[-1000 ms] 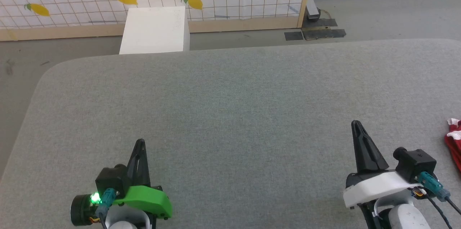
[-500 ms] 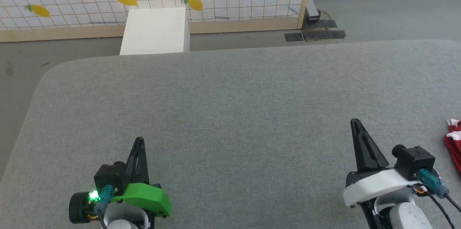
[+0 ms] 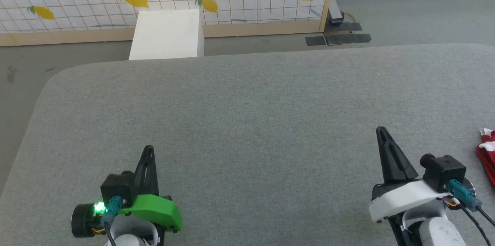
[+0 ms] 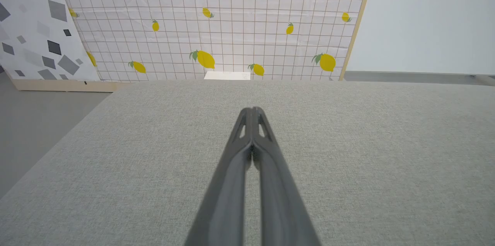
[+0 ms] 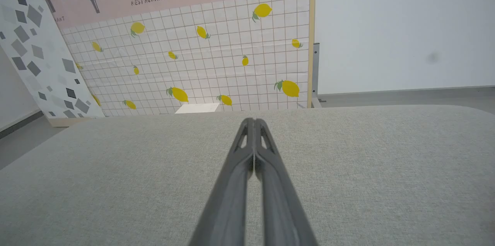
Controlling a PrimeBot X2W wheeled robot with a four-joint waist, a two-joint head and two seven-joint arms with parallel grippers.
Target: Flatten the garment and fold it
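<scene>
The left end effector point(image 3: 149, 150) and right end effector point(image 3: 382, 131) are pinched closed, empty. The shorts point(image 3: 487, 154) lie crumpled on the surface point(image 3: 247, 114), well to the right end effector's right. Half-seen, they could be caught by just 1 layer or shoved away.

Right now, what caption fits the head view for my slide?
Shut left gripper and right gripper above the table; the red garment lies untouched at the view's right edge.

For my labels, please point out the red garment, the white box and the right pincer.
red garment point(image 3: 488, 163), head view, red fabric
white box point(image 3: 167, 35), head view, top face
right pincer point(image 3: 381, 130), head view, fingertips
</scene>
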